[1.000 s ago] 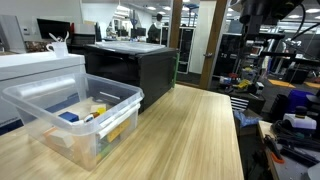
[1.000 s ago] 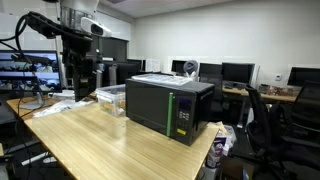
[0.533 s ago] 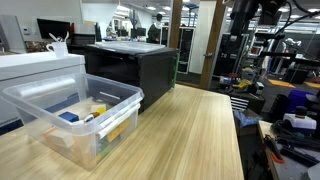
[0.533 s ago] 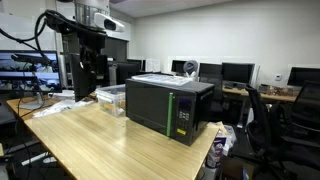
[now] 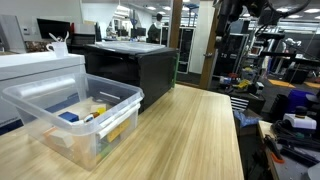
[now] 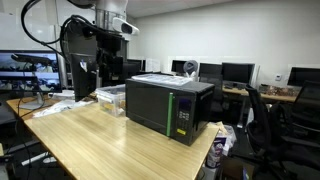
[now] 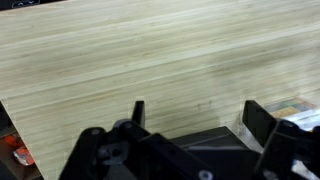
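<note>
My gripper [image 7: 200, 112] is open and empty, with its two black fingers [image 7: 138, 112] spread wide high above the light wooden table [image 7: 150, 50]. In both exterior views the arm is raised: it shows at the top of one [image 5: 232, 12] and hangs above the table's far end near the clear bin in the other [image 6: 106, 55]. A clear plastic bin [image 5: 70, 115] with yellow, blue and white items stands on the table. A black microwave [image 6: 168, 108] stands next to it and also shows behind the bin [image 5: 135, 68].
A white appliance [image 5: 40, 68] stands behind the bin. Monitors and desks [image 6: 235, 72] fill the background, with an office chair [image 6: 262, 125] beside the table. Cluttered shelves and equipment [image 5: 285, 90] stand past the table's edge. The bin's corner [image 7: 297, 106] shows at the right edge of the wrist view.
The arm has swung sideways over the table, toward the bin and the microwave, staying high. The gripper stays open and nothing on the table has moved.
</note>
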You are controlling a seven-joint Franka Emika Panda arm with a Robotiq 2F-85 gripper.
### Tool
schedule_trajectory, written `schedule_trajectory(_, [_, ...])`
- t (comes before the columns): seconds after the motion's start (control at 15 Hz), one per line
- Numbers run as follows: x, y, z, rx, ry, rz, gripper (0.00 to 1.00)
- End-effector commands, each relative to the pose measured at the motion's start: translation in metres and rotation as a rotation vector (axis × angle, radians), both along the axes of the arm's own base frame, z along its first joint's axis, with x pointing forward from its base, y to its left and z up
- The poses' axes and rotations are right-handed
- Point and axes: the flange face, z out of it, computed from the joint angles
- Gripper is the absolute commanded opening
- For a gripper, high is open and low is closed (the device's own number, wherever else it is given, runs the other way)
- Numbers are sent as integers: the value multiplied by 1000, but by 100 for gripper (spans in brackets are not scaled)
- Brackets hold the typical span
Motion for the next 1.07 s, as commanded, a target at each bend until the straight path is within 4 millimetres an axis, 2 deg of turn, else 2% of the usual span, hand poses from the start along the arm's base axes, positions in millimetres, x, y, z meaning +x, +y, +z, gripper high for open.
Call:
schedule_trajectory(0.0, [1,0,0,0,2,0,100])
schedule_trajectory(0.47, [3,-2,1,1,-13,0,100])
schedule_trajectory(1.0, [47,-41,9,-20,-147,-111,100])
